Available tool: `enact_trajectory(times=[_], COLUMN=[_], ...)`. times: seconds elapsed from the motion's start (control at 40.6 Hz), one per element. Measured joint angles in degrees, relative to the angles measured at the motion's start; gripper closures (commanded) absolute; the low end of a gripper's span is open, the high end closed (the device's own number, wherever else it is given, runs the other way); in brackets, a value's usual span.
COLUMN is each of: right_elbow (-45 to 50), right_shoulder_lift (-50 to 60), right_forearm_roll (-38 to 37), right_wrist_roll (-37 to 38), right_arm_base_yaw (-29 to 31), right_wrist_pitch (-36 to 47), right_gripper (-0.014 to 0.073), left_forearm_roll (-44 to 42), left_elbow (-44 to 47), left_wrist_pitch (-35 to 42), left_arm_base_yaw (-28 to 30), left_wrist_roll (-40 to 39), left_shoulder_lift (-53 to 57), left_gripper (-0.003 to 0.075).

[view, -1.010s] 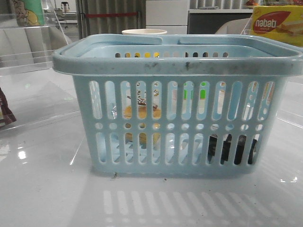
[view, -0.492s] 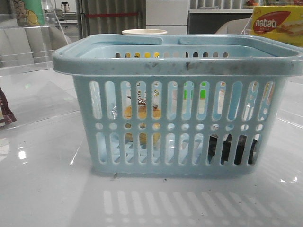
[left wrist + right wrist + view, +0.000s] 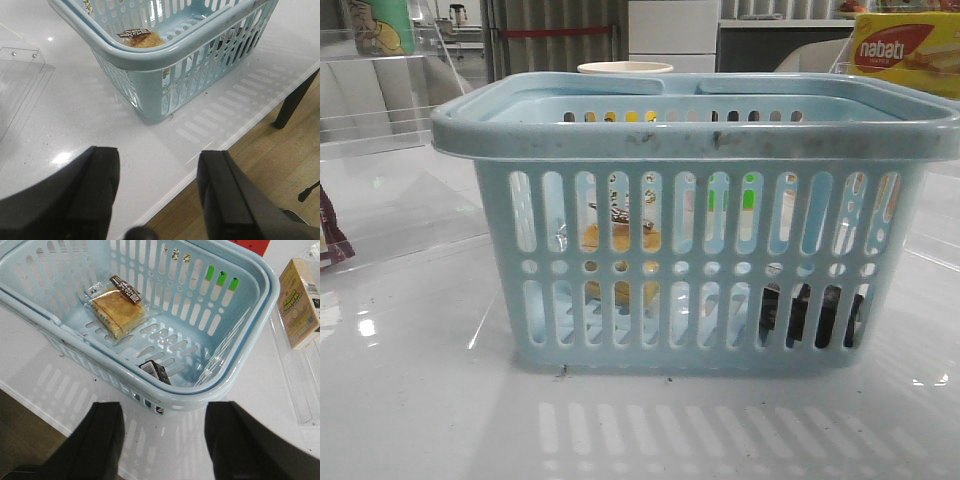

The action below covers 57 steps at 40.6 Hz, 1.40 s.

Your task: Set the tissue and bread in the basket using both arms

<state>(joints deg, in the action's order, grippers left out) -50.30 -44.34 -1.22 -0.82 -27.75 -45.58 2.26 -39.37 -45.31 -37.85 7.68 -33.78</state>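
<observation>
The light-blue basket [image 3: 700, 140] stands in the middle of the white table. The bread [image 3: 119, 311], golden in a clear wrapper with a dark label strip, lies inside on the basket floor; it shows through the slots in the front view [image 3: 620, 240] and over the rim in the left wrist view [image 3: 142, 39]. The blackish tissue pack [image 3: 156, 372] lies inside by the near wall, dark behind the slots in the front view [image 3: 810, 315]. My left gripper [image 3: 159, 195] is open and empty above the table's edge, apart from the basket. My right gripper [image 3: 165, 440] is open and empty outside the basket's rim.
A yellow-and-red nabati box [image 3: 905, 52] stands at the back right. A tan carton [image 3: 297, 302] lies in a clear tray beside the basket. A dark brown wrapper [image 3: 330, 245] is at the left edge. Clear acrylic shelving [image 3: 20, 75] lies left. The table edge [image 3: 210, 160] drops to wooden floor.
</observation>
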Motion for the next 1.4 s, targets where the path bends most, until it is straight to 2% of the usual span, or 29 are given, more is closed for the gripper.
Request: enact_trajectory(times=[0.271, 0.369, 0.517, 0.689, 0.788, 1.404], right_elbow=[0.0, 0.0, 0.0, 0.0, 0.0, 0.0], right_shoulder_lift=[0.0, 0.0, 0.0, 0.0, 0.0, 0.0], right_forearm_roll=[0.0, 0.0, 0.0, 0.0, 0.0, -0.1], right_wrist_roll=[0.0, 0.0, 0.0, 0.0, 0.0, 0.0], right_arm_base_yaw=[0.0, 0.0, 0.0, 0.0, 0.0, 0.0], right_wrist_pitch=[-2.5, -2.5, -2.5, -2.6, -2.6, -2.6], right_gripper=[0.0130, 0.0214, 0.0390, 0.0540, 0.0536, 0.0536], left_forearm_roll=[-0.5, -0.5, -0.5, -0.5, -0.5, -0.6], left_elbow=[0.0, 0.0, 0.0, 0.0, 0.0, 0.1], left_wrist_pitch=[0.1, 0.4, 0.4, 0.6, 0.6, 0.8], left_arm_base_yaw=[-0.1, -0.1, -0.1, -0.1, -0.1, -0.1], left_wrist_roll=[-3.1, -3.3, -3.3, -3.3, -3.3, -3.3], left_shoulder_lift=[0.1, 0.1, 0.1, 0.1, 0.1, 0.3], left_gripper=[0.0301, 0.0335, 0.0458, 0.0585, 0.0630, 0.0630])
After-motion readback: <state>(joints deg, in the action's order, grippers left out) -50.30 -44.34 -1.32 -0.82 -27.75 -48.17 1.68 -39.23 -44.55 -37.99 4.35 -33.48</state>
